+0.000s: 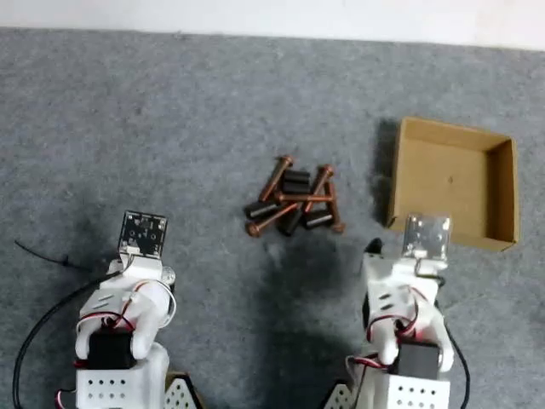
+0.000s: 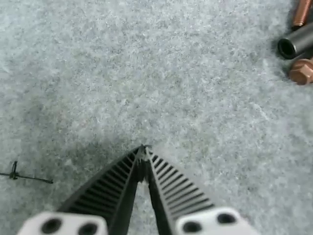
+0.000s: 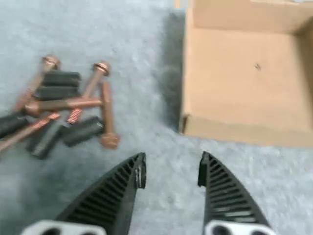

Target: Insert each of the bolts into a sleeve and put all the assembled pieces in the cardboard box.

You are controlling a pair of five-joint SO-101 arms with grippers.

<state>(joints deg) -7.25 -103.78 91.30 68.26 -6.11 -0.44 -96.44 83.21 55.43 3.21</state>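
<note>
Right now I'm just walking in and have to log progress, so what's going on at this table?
Nothing is being handled yet. The left gripper is shut above bare grey mat. The right gripper is open and empty, near the cardboard box. The bolts and sleeves lie jumbled together on the mat, and nothing is in the box.

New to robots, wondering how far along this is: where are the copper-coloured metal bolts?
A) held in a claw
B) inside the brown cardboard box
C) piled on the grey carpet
C: the copper-coloured metal bolts lie heaped with black cylindrical sleeves on the grey carpet, beside the brown cardboard box.
</note>
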